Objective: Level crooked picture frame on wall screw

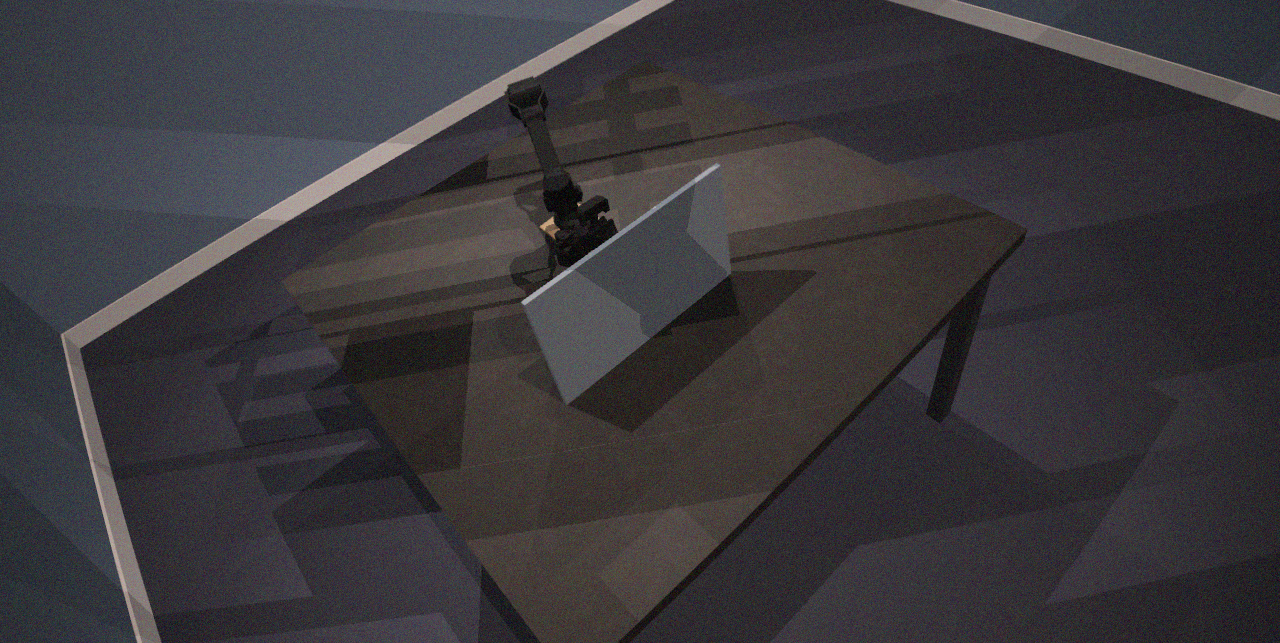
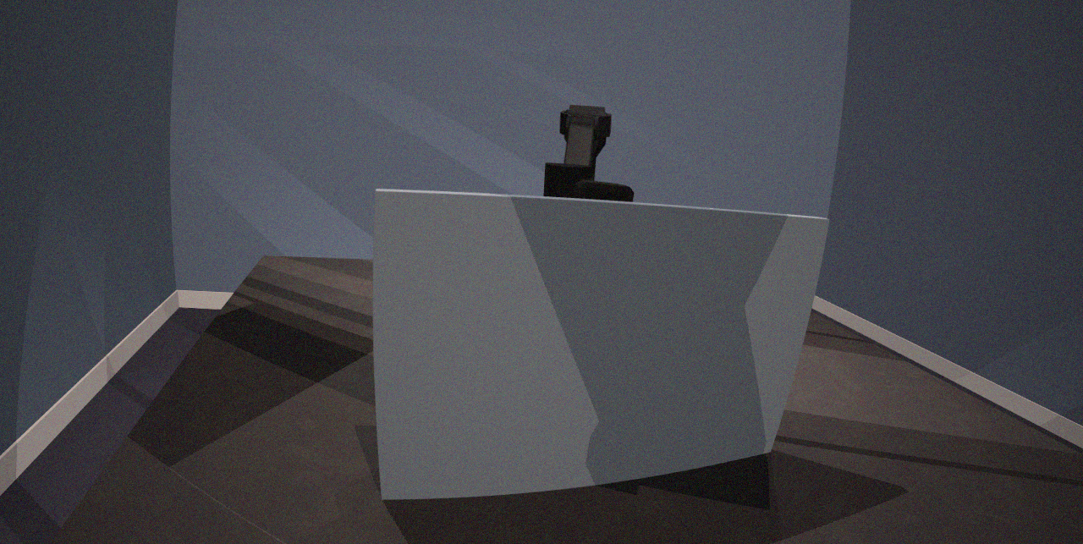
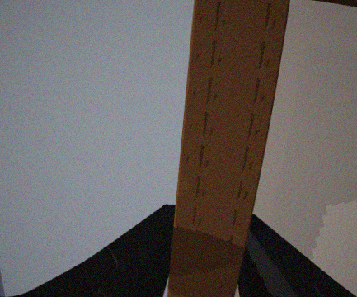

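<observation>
Pincer [image 3: 211, 252] clamps 1 brown frame bar [image 3: 227, 124], pale surfaces either side.

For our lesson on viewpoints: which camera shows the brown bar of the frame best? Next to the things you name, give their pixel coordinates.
The wrist view. There the bar [image 3: 227, 124] runs down between the fingers of the end effector [image 3: 207, 221], which grips it. The top view shows only a small tan piece beside the arm [image 1: 542, 146]; the exterior view shows none, the panel [image 2: 469, 328] [image 1: 581, 325] being in front.
</observation>
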Controlling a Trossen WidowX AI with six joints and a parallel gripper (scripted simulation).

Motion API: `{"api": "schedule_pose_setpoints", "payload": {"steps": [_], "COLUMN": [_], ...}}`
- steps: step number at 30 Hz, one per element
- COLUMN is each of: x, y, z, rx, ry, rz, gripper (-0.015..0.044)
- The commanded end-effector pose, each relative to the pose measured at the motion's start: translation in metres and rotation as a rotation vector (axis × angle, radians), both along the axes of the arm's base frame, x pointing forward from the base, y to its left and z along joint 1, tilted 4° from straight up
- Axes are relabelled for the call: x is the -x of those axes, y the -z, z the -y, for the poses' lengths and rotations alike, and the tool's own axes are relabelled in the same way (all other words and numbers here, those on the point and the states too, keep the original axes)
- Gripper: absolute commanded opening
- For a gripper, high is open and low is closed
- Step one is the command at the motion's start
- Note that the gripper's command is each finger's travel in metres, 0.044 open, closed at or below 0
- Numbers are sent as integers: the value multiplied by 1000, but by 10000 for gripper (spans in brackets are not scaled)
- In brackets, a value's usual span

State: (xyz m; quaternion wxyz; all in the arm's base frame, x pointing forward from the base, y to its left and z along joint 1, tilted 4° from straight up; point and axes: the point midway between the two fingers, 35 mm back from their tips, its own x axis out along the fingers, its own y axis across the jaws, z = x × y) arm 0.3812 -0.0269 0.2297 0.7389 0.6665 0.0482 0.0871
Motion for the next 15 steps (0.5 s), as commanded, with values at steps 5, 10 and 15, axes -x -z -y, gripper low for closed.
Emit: {"api": "schedule_pose_setpoints", "payload": {"steps": [5, 10, 15], "x": [0, 0, 0], "y": [0, 0, 0], "z": [0, 0, 0], "rx": [-46, -41, -41], "ry": [-3, -2, -2], "rz": [-8, -8, -8], "gripper": [0, 53, 184]}}
